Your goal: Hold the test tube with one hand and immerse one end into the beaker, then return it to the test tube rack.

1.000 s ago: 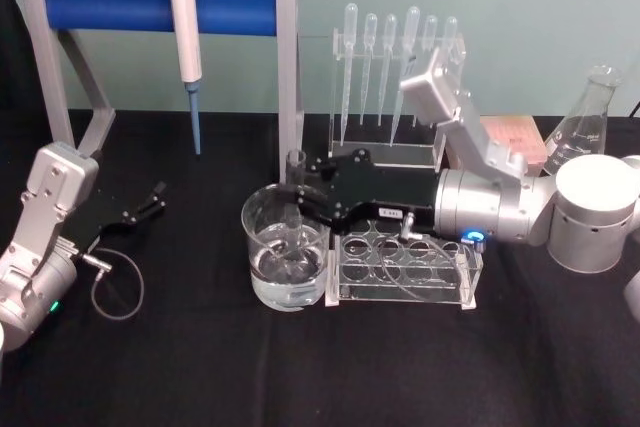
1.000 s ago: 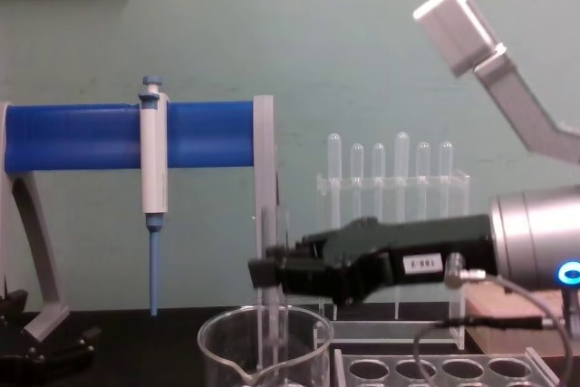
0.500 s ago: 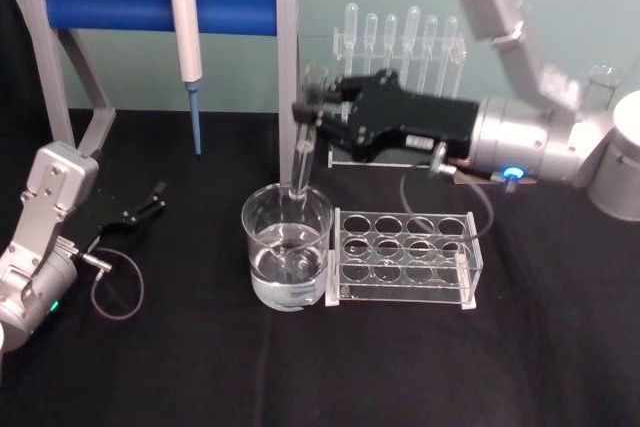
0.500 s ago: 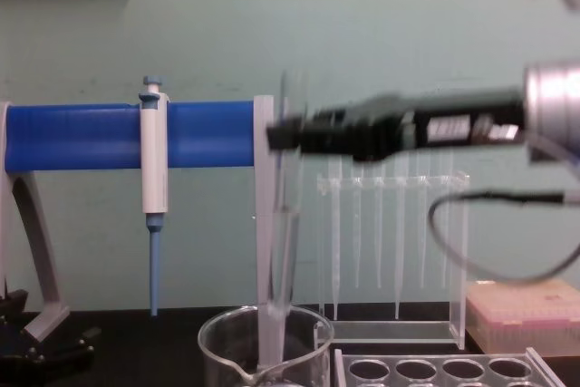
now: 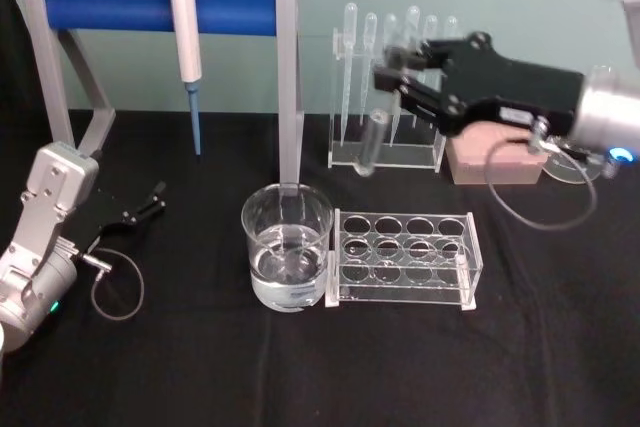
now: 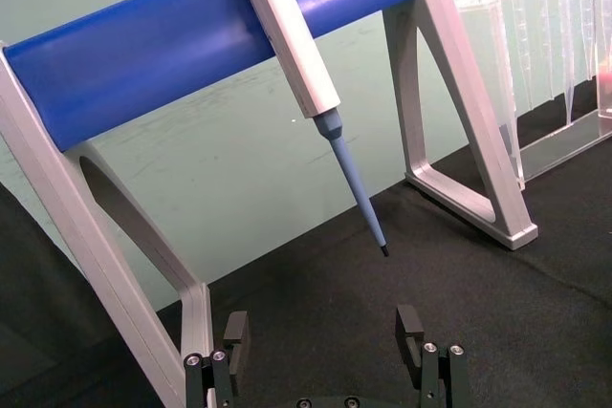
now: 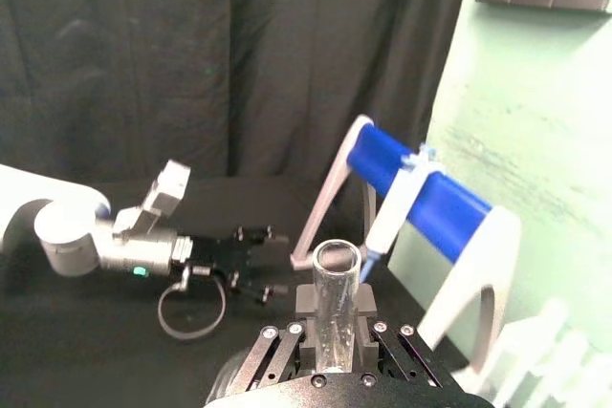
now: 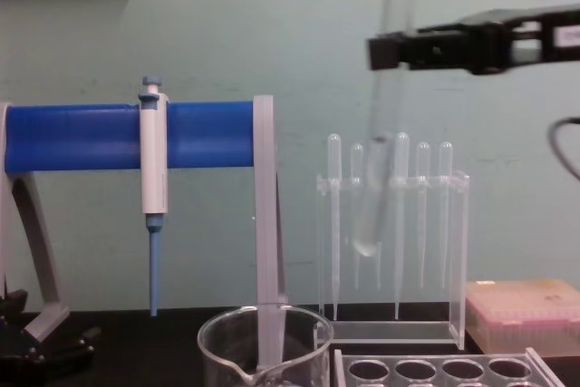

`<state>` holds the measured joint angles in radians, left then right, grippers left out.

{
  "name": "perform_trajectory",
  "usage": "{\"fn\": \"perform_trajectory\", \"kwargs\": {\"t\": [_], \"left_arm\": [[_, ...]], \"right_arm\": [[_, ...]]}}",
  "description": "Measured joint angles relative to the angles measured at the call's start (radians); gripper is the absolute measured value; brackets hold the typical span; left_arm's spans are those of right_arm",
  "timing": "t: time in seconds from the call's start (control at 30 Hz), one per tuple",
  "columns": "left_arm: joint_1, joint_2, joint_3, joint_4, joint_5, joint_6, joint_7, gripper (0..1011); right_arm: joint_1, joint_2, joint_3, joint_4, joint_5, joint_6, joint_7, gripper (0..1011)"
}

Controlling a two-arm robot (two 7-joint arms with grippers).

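Above the rack, right gripper clamping test tube, beaker below-left.

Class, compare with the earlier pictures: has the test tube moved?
Yes. The test tube, clamped in the right gripper, has risen out of the beaker and shifted right, now before the pipette rack.

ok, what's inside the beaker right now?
The beaker holds clear liquid, nothing else visible inside. The right gripper holds the test tube raised clear of it, above the rack.
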<state>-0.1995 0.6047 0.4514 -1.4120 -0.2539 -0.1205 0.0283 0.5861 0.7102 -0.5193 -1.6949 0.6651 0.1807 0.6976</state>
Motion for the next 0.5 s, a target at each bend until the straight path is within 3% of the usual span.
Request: {"fn": "perform_trajectory", "kwargs": {"t": [0.2,0.5], "left_arm": [[0.000,0.000,0.000,0.000,0.000,0.000,0.000,1000],[0.000,0.000,0.000,0.000,0.000,0.000,0.000,1000]], "right_arm": [[-0.088,0.077,0.024,-0.033,0.035,-0.026,0.001,241],[-0.143,0.096,0.017,-0.028,0.023,-0.049,-0.012,241]]}}
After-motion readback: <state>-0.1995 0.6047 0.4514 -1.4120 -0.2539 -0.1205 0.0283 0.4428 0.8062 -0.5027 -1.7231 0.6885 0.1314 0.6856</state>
